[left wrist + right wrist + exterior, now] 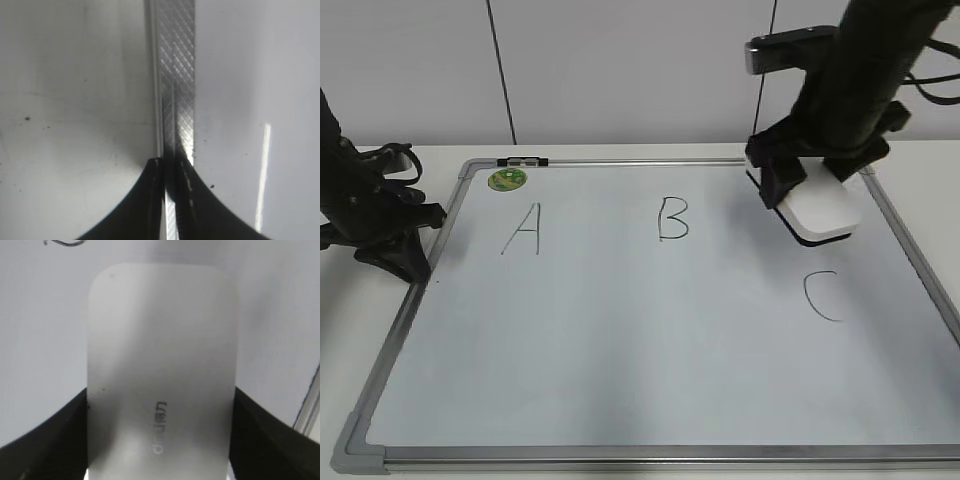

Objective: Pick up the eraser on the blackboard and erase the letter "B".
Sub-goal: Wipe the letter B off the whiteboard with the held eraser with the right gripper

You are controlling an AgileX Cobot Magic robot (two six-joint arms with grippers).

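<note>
Open board surface between eraser (820, 208) and letter "B" (672, 218); nothing standing in that lane. Blackboard (620, 370) bare across middle and lower part. Left pincer (395, 245) parked at left frame edge, near "A" (523, 229). "C" (823, 297) lies just below eraser.

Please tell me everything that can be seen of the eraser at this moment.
The eraser is a white block with rounded corners, of smooth plastic by its look, with faint grey embossed lettering on top. The right gripper clamps its long sides between black fingers. It sits near the blackboard's upper right, above the "C" and right of the letter "B". It does not touch the board.
</note>
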